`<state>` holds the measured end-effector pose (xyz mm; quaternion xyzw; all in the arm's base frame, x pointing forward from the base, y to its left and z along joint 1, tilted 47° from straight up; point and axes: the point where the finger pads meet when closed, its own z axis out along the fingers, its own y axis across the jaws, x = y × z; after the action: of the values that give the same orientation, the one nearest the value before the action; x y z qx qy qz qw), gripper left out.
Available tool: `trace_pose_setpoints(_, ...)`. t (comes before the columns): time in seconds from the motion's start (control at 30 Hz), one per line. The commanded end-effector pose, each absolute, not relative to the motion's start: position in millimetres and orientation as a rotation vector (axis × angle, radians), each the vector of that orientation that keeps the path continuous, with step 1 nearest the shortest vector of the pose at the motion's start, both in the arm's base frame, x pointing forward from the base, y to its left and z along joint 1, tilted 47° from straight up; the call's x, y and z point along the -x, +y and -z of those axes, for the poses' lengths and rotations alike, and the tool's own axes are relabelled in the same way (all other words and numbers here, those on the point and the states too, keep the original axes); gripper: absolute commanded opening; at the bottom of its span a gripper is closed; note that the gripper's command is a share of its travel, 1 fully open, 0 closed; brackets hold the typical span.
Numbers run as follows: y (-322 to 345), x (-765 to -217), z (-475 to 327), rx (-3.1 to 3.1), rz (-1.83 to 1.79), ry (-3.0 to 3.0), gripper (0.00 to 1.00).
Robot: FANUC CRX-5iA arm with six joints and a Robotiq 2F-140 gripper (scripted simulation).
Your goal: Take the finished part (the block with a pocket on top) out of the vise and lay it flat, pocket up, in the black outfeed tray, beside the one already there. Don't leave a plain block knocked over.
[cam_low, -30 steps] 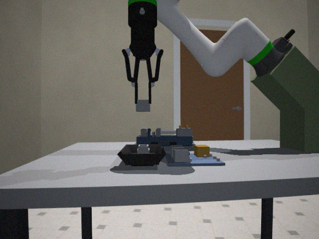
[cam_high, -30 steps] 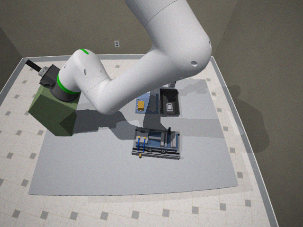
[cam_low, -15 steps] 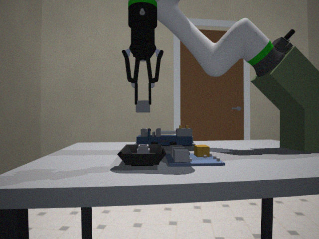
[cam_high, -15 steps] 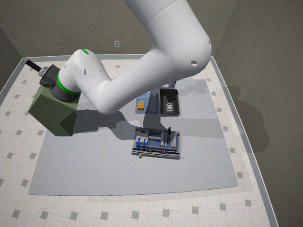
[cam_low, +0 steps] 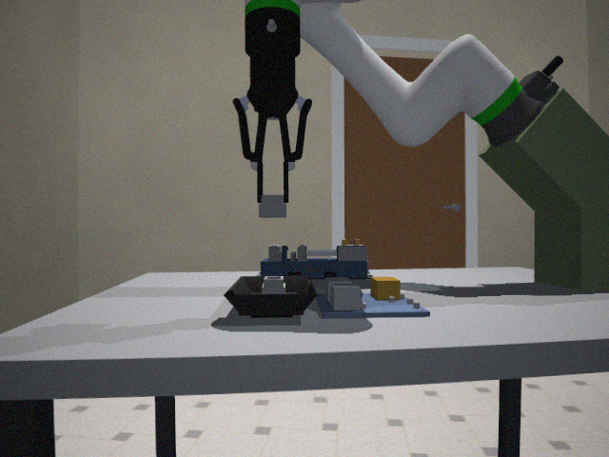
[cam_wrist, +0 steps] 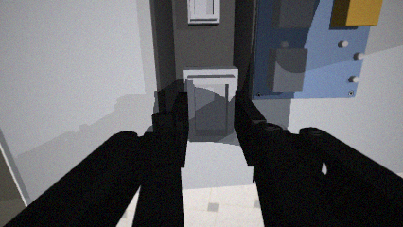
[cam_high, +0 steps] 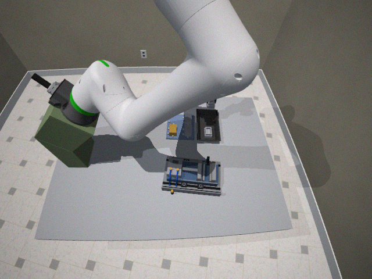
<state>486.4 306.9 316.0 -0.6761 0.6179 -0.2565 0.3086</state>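
While fingers (cam_low: 271, 199) clamp the pocketed block (cam_low: 271, 207), grey table (cam_low: 147, 314), tiled floor (cam_low: 343, 423), brown door (cam_low: 402, 196) behind.

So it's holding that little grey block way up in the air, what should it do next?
Probably lower it straight down. The black two-finger gripper holds the grey pocketed block high above the black outfeed tray, and the wrist view shows free tray floor under it, short of the pocketed part already there.
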Motion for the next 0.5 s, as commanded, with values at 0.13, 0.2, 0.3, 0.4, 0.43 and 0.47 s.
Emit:
trace_pose_setpoints(0.13, 307.3, -488.1, -315.5, 1.786, 0.678, 1.632, 0.10)
trace_pose_setpoints(0.2, 307.4, -488.9, -314.8, 1.786, 0.678, 1.632, 0.10)
trace_pose_setpoints(0.3, 307.6, -490.3, -313.6, 1.786, 0.678, 1.632, 0.10)
trace_pose_setpoints(0.4, 307.7, -491.8, -312.4, 1.786, 0.678, 1.632, 0.10)
trace_pose_setpoints(0.43, 307.8, -492.2, -312.0, 1.786, 0.678, 1.632, 0.10)
trace_pose_setpoints(0.47, 307.8, -492.7, -311.6, 1.786, 0.678, 1.632, 0.10)
